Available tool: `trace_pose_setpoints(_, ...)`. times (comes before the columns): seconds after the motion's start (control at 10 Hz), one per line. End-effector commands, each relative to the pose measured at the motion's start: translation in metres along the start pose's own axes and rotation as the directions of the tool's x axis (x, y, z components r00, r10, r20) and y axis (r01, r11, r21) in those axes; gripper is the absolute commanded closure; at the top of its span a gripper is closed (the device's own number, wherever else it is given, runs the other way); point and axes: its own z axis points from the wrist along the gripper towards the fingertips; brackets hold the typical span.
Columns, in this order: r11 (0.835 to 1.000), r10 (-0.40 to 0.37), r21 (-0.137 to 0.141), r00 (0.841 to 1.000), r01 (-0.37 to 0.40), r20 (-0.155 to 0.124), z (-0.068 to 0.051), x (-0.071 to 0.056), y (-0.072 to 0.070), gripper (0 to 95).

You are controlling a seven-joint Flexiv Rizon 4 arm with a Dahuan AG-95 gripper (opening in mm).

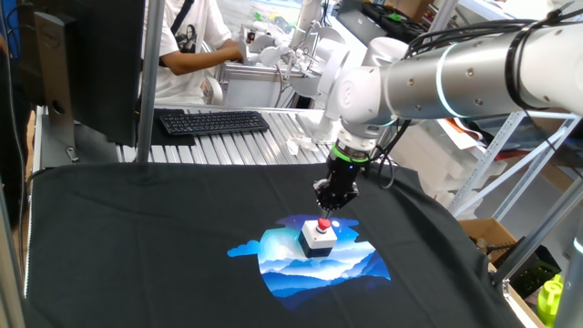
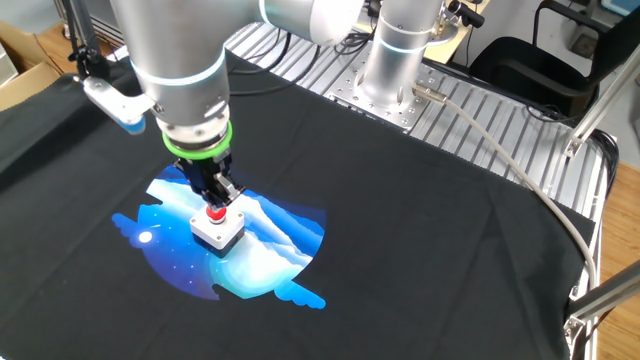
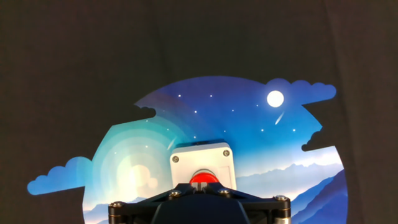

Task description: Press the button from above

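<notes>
The button [image 1: 320,234] is a red cap on a white box with a dark base. It stands on a blue night-sky print on the black cloth. It also shows in the other fixed view [image 2: 217,226] and in the hand view [image 3: 200,163]. My gripper [image 1: 325,210] points straight down, right over the red cap, at or just above it; I cannot tell whether they touch. In the other fixed view the gripper [image 2: 215,201] hides part of the cap. In the hand view the gripper [image 3: 199,185] has its two tips pressed together, covering the cap's near edge.
The black cloth [image 1: 137,246] covers the table, with the blue print [image 2: 260,255] round the button. A keyboard [image 1: 212,121] and a person sit behind the cloth. The arm's base [image 2: 398,60] and a grey cable [image 2: 520,180] are on the slatted metal top.
</notes>
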Motion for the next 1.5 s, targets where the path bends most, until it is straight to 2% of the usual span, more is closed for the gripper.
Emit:
trace_pose_setpoints(0.1,1.000,0.001,-0.001,1.000,-0.001,-0.002,0.002,0.000,-0.001,95.0)
trace_pose_setpoints(0.9,1.000,0.003,0.000,1.000,-0.003,-0.009,0.013,-0.001,0.000,95.0)
trace_pose_setpoints(1.0,1.000,0.002,0.004,1.000,-0.002,-0.005,0.015,-0.002,0.001,95.0)
trace_pose_setpoints(1.2,1.000,0.002,-0.011,1.000,-0.002,-0.002,0.019,-0.002,0.001,95.0)
trace_pose_setpoints(1.3,1.000,0.002,-0.009,1.000,-0.002,0.005,0.021,-0.002,0.001,95.0)
trace_pose_setpoints(1.4,1.000,0.002,-0.004,1.000,-0.002,0.001,0.020,-0.003,0.000,95.0)
trace_pose_setpoints(1.5,1.000,0.001,-0.012,1.000,-0.001,-0.008,0.017,-0.003,-0.001,95.0)
